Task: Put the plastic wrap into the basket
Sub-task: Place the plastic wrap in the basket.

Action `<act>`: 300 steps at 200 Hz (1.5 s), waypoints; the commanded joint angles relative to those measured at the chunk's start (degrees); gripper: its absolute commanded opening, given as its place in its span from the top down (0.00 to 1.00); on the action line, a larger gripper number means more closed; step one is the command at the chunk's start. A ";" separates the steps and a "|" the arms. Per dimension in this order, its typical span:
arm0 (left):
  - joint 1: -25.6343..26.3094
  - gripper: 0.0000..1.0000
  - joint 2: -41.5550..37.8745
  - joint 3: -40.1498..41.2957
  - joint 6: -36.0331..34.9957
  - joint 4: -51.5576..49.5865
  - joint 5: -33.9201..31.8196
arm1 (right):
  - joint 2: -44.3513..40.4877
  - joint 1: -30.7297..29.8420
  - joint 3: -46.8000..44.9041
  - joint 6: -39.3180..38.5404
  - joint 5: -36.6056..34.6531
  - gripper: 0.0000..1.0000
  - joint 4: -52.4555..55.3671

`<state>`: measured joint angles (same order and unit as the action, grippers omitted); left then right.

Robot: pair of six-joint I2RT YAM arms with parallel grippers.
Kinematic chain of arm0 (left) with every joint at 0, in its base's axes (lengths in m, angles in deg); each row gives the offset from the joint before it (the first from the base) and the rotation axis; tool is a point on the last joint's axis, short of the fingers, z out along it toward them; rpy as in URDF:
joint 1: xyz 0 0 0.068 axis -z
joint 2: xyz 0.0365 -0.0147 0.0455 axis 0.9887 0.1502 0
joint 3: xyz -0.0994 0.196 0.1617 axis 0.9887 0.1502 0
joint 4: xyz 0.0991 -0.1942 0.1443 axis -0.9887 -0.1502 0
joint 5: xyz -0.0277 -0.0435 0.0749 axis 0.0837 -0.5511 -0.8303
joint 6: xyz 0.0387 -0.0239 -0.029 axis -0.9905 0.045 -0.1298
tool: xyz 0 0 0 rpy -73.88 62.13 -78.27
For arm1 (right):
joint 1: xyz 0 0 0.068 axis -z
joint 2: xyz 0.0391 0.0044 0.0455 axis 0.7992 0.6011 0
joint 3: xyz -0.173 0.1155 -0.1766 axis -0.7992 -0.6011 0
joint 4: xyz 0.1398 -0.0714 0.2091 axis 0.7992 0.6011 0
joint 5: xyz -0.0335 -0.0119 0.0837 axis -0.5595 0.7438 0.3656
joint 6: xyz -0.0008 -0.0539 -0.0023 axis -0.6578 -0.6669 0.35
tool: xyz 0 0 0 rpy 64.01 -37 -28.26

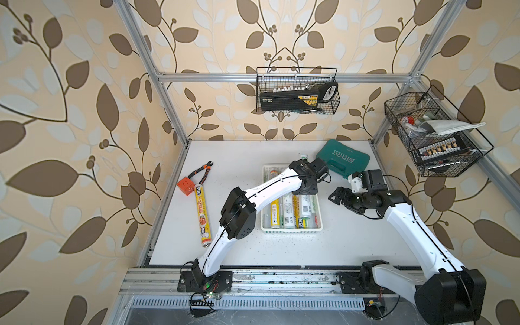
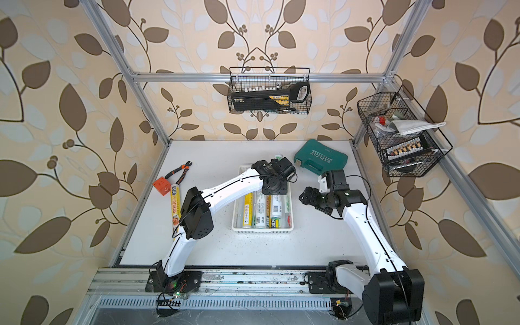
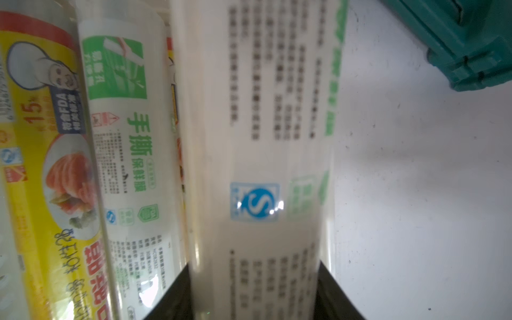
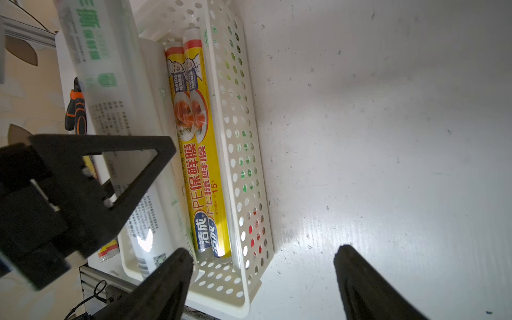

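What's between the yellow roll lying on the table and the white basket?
The left arm's black elbow, above bare table, in both top views.

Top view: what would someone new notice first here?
The left gripper clamps a green-print roll over the white basket, already packed with rolls. One yellow roll lies alone at the left of the table near the orange-handled pliers, and the right gripper hangs open beside the basket.

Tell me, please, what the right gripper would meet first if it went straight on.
Most likely the basket, its perforated long wall just ahead of the right gripper; their relative height is unclear.
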<state>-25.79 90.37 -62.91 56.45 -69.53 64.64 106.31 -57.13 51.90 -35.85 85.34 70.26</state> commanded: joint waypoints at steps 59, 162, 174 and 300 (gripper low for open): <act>0.11 0.59 0.84 0.34 4.06 5.02 0.43 | -0.97 1.06 -1.30 -1.86 1.38 0.16 1.30; 0.36 0.59 0.53 3.87 5.00 6.48 3.80 | -0.28 1.46 -0.89 -2.56 1.55 0.16 1.68; 0.42 0.59 0.57 3.87 5.02 6.26 3.88 | -0.18 1.50 -0.86 -2.62 1.76 0.16 1.74; 2.28 0.59 -3.58 10.17 6.01 6.43 4.49 | 0.09 1.53 -1.80 -2.60 1.91 0.16 1.58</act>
<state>-24.21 90.48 -52.66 61.47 -62.97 68.50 106.18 -55.86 51.31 -37.54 86.59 70.98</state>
